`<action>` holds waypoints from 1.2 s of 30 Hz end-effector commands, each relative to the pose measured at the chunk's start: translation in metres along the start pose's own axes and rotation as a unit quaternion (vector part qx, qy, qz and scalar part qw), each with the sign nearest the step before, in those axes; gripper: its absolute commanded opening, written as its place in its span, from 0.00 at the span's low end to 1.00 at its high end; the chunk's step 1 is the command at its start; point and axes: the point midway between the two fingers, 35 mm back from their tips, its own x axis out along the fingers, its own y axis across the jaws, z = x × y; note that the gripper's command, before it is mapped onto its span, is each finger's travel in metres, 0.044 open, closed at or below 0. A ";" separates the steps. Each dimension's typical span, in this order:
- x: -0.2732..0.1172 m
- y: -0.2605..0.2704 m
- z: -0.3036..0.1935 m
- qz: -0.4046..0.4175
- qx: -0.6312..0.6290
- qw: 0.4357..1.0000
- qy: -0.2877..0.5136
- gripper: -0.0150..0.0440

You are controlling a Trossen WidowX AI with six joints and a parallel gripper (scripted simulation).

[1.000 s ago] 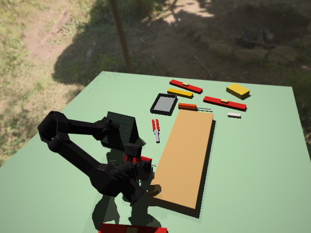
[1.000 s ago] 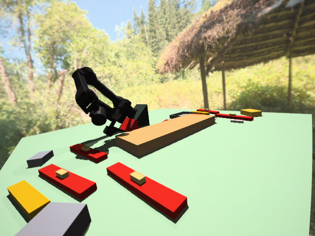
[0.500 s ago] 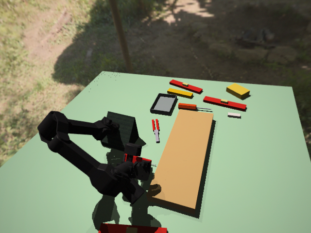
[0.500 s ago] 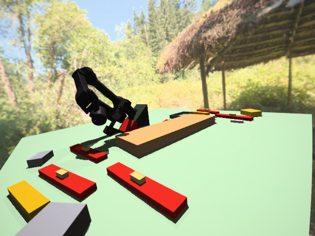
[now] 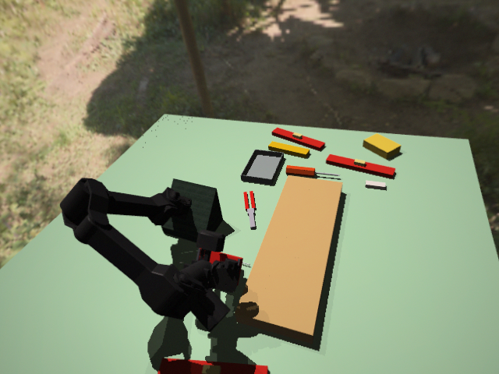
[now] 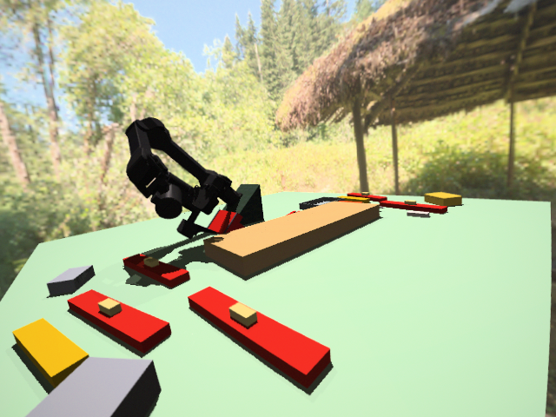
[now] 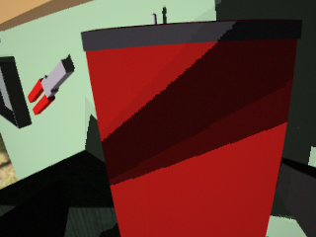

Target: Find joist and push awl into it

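The red stud finder (image 5: pixel 226 256) (image 6: pixel 224 221) (image 7: pixel 207 207), with a dark grey end, is between the fingers of my gripper (image 5: pixel 219 259) (image 6: pixel 215 220) (image 7: pixel 174 180). The fingers are open and do not grip it. It is low beside the panel's near left part; its contact with the table is hidden. The tan floor panel (image 5: pixel 298 241) (image 6: pixel 296 226) (image 7: pixel 35 14) lies flat, with arm shadow on its near left corner; no hole is discernible. The awl (image 5: pixel 300 171), with an orange handle and thin shaft, lies beyond the panel's far end. The black-rimmed tray (image 5: pixel 257 180) (image 7: pixel 21 101) holds no tool.
Pliers (image 5: pixel 250 209) (image 7: pixel 51 85) lie between tray and panel. A dark wedge-shaped block (image 5: pixel 195 209) (image 6: pixel 252 204) stands behind my gripper. Thin metal pieces (image 5: pixel 245 264) (image 7: pixel 154 19) are beside the panel. Red levels (image 5: pixel 298 138) (image 6: pixel 265 336) and yellow blocks (image 5: pixel 380 146) (image 6: pixel 49 350) lie around.
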 end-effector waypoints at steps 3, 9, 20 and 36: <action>-0.012 -0.001 0.002 -0.002 -0.001 1.000 -0.005 1.00; -0.039 0.009 0.001 -0.016 0.000 0.999 -0.030 1.00; -0.081 0.031 -0.008 -0.037 -0.001 0.997 -0.072 1.00; -0.081 0.031 -0.008 -0.037 -0.001 0.997 -0.072 1.00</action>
